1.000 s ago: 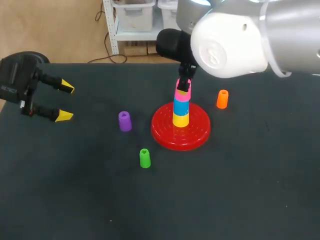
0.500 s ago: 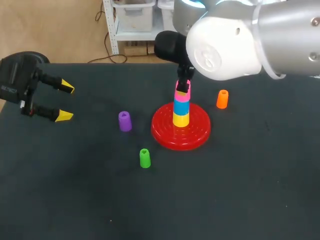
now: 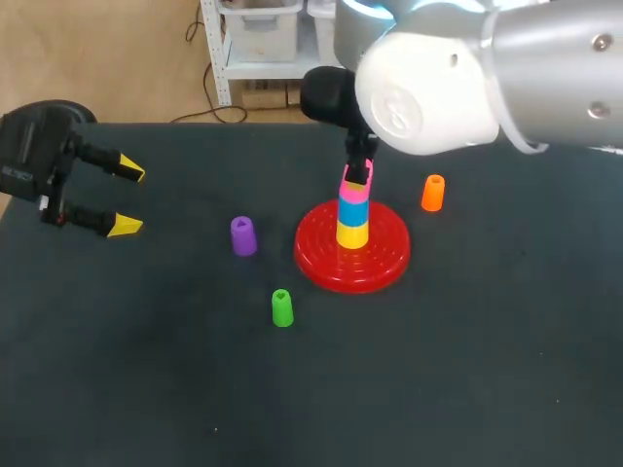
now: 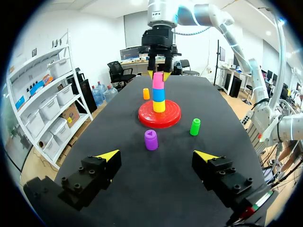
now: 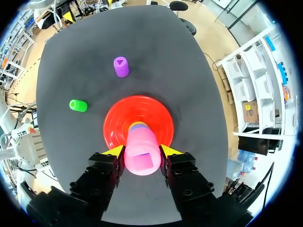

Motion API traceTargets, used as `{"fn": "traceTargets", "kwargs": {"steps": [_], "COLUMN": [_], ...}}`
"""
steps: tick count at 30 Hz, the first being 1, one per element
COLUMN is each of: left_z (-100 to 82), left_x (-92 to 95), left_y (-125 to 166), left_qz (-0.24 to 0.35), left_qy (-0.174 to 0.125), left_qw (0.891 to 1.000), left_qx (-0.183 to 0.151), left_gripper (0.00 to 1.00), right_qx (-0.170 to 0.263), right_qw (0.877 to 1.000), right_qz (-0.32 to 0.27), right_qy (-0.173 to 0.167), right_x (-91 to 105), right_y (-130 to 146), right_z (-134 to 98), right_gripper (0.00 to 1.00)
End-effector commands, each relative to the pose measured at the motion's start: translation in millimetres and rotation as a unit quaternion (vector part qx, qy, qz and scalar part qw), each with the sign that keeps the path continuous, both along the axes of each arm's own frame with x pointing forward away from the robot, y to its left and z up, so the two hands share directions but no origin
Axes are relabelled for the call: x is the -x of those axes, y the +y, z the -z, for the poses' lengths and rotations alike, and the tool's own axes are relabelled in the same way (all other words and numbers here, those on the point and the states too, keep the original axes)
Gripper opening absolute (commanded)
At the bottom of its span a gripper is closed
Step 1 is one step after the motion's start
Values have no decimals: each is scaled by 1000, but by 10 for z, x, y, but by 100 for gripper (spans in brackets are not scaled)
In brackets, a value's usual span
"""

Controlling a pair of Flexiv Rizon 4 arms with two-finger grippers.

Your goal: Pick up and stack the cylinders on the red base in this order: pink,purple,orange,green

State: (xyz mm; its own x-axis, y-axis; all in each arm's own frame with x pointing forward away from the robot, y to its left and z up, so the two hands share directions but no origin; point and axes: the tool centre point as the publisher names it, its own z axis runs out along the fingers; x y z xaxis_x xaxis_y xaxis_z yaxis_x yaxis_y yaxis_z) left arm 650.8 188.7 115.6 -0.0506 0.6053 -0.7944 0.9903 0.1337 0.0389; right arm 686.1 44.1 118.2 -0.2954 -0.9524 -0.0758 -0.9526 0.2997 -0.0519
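Note:
On the red base (image 3: 321, 261) stands a stack: yellow at the bottom, blue above it, and the pink cylinder (image 3: 354, 188) on top. My right gripper (image 3: 357, 175) comes down from above and is shut on the pink cylinder (image 5: 140, 153), a yellow-tipped finger on each side. The purple cylinder (image 3: 242, 235) stands left of the base, the green cylinder (image 3: 282, 307) in front of it to the left, and the orange cylinder (image 3: 433, 193) to its right. My left gripper (image 3: 124, 199) hangs open and empty at the far left. Seen from my left gripper (image 4: 157, 156), the purple cylinder (image 4: 151, 139) is nearest.
The right arm's large white body (image 3: 438, 78) hangs over the table's back middle and hides part of it. Dark table surface (image 3: 438, 370) lies bare in front of and to the right of the base.
The right arm has shifted slightly left above the stack, still gripping the pink cylinder. The left arm and the loose cylinders have not moved.

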Motion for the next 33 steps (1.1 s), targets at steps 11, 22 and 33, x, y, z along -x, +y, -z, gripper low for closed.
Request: {"fn": "traceTargets", "kwargs": {"steps": [11, 22, 33], "left_z": [12, 12, 12], "left_x": [3, 3, 3], "left_y": [8, 8, 8], "left_qz": [0, 0, 0], "left_qy": [-2, -2, -2], "left_qw": [1000, 1000, 1000], "left_qx": [1, 1, 1], "left_gripper": [100, 100, 100], "right_qx": [18, 6, -41], "right_qw": [1000, 1000, 998], "right_qz": [-11, -1, 27], "right_qy": [-1, -1, -31], "right_x": [-51, -51, -48], "right_y": [17, -22, -134], "right_z": [136, 97, -236], "right_gripper": [0, 15, 100]}}
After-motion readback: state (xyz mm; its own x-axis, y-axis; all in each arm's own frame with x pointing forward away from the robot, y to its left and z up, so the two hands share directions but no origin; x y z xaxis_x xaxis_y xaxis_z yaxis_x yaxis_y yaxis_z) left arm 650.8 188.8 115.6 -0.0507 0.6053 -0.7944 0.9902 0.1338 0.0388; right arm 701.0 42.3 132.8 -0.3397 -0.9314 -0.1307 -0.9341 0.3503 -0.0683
